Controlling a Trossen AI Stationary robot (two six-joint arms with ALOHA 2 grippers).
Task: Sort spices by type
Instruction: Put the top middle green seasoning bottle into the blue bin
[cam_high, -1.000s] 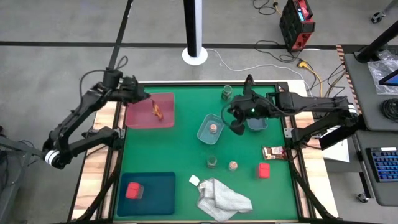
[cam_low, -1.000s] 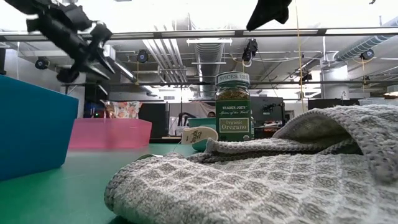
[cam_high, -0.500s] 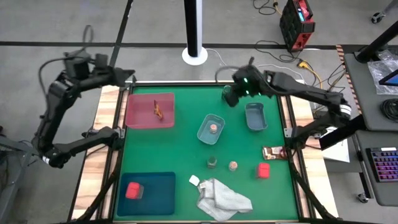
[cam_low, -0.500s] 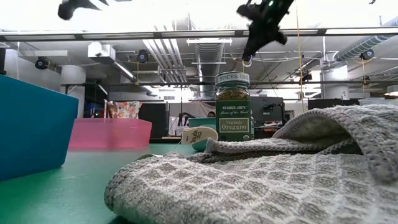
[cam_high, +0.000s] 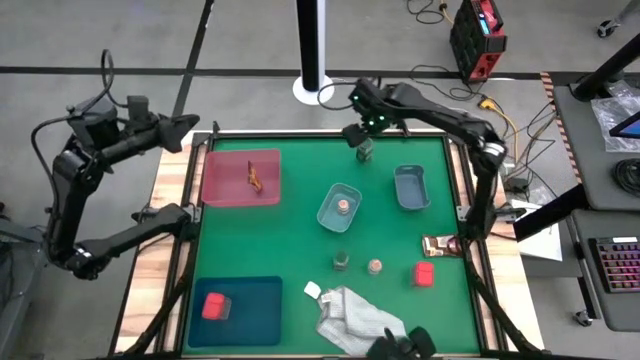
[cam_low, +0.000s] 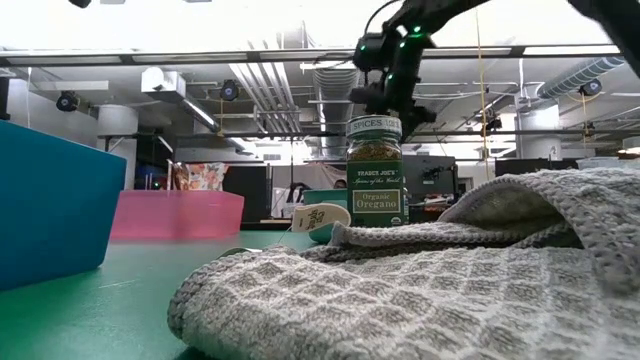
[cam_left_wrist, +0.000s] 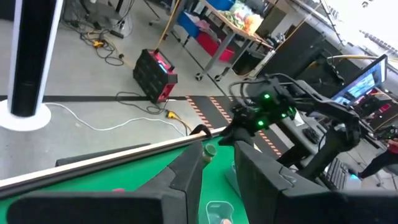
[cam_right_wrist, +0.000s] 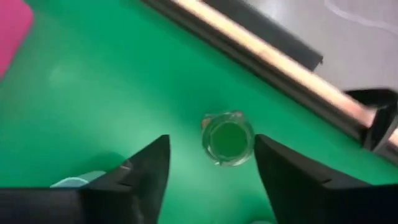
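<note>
Right gripper (cam_high: 360, 133) has been swung from over the tubs to the far edge, now above a dark green jar (cam_high: 365, 150); left gripper (cam_high: 190, 124) has been pulled back off the table's far-left corner. Nearest: cloth (cam_high: 355, 315), pink block (cam_high: 214, 305) in teal tray (cam_high: 250, 315). Mid-table: second green jar (cam_high: 341, 260), tan-topped jar (cam_high: 375, 266), pink block (cam_high: 424, 273), sachet (cam_high: 440, 245). Right fingers (cam_right_wrist: 140, 171) are spread, nothing grasped. Left fingers: part open, nothing grasped.

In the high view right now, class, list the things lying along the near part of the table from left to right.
Pink block in the teal tray → grey cloth → pink block on the mat.
</note>
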